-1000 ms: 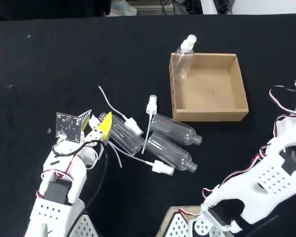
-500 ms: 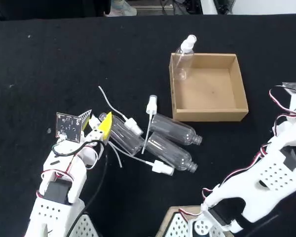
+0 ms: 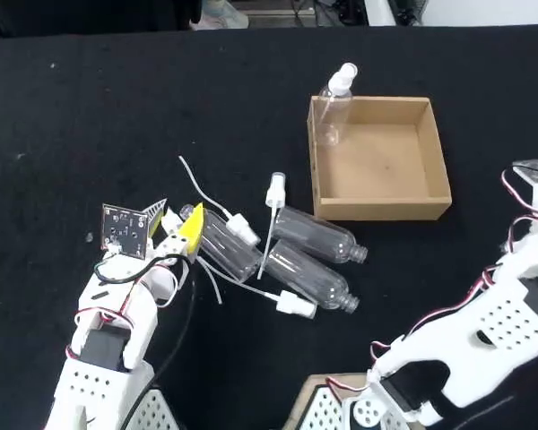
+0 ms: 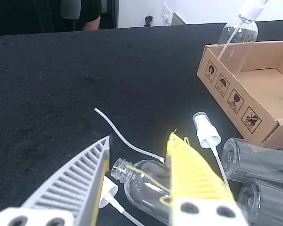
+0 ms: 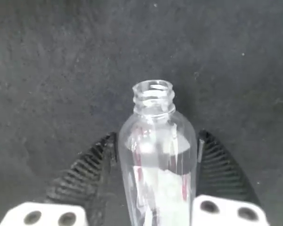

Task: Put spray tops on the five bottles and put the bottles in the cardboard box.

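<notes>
Three clear uncapped bottles lie mid-table: one (image 3: 222, 244) next to my left gripper (image 3: 181, 216), two more (image 3: 321, 236) (image 3: 310, 277) to its right. Loose spray tops (image 3: 275, 190) (image 3: 243, 229) (image 3: 297, 305) with long tubes lie among them. My left gripper (image 4: 139, 139) is open, its grey and yellow fingers on either side of the nearest bottle's neck (image 4: 132, 174). A capped bottle (image 3: 334, 100) stands in the cardboard box's (image 3: 380, 210) far left corner. My right gripper (image 5: 156, 139) is open around an uncapped bottle (image 5: 153, 108), over black cloth. The right arm (image 3: 498, 327) is at the table's right edge.
The black cloth stretches open to the left and behind the bottles. The box's floor (image 3: 386, 161) is bare apart from the one bottle. Red and white cables (image 3: 511, 193) loop from the right arm near the box's right side.
The right arm has drawn back toward the right edge and the front of the table. The left arm, bottles and spray tops have not moved.
</notes>
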